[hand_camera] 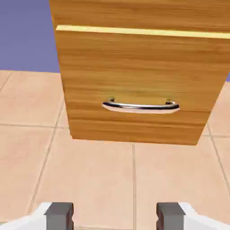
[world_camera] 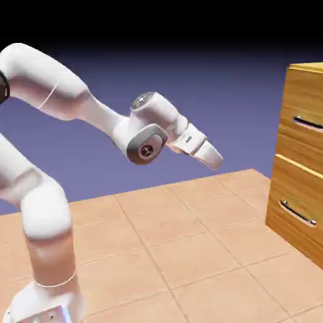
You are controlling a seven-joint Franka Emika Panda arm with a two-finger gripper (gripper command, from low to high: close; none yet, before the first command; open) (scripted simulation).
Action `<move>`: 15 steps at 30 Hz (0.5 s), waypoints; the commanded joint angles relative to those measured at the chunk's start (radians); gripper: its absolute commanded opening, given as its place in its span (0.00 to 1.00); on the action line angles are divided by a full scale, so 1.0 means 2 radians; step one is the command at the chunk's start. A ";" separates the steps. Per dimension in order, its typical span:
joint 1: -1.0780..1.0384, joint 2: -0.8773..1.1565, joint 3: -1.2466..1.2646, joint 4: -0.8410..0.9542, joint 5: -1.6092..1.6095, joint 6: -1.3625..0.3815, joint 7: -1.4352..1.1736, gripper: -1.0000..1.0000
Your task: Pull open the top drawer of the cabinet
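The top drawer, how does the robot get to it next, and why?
Probably rise and reach forward. The gripper hangs open, far from the cabinet, angled down, so the hand view frames the lower drawer's handle. The top drawer and its handle sit higher.

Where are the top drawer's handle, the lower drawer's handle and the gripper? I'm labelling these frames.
top drawer's handle (world_camera: pixel 308 122): exterior view, on the silver bar.
lower drawer's handle (hand_camera: pixel 140 106): hand view, middle of the bar.
gripper (world_camera: pixel 214 160): exterior view, at its tip.
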 commanded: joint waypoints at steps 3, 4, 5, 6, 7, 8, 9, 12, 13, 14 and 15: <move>-0.046 -0.020 0.031 0.021 0.064 -0.015 -0.065 0.50; -0.061 -0.027 0.041 0.028 0.085 -0.021 -0.087 0.50; -0.076 -0.034 0.052 0.035 0.107 -0.026 -0.109 0.50; -0.091 -0.040 0.062 0.042 0.128 -0.031 -0.130 0.50; -0.107 -0.047 0.073 0.049 0.149 -0.036 -0.152 0.50; -0.122 -0.054 0.083 0.056 0.170 -0.041 -0.174 0.50; -0.137 -0.061 0.093 0.063 0.192 -0.046 -0.196 0.50; -0.183 -0.081 0.124 0.084 0.256 -0.062 -0.261 0.50; -0.198 -0.088 0.135 0.091 0.277 -0.067 -0.283 0.50; -0.213 -0.094 0.145 0.098 0.298 -0.072 -0.304 0.50; -0.229 -0.101 0.155 0.104 0.320 -0.077 -0.326 0.50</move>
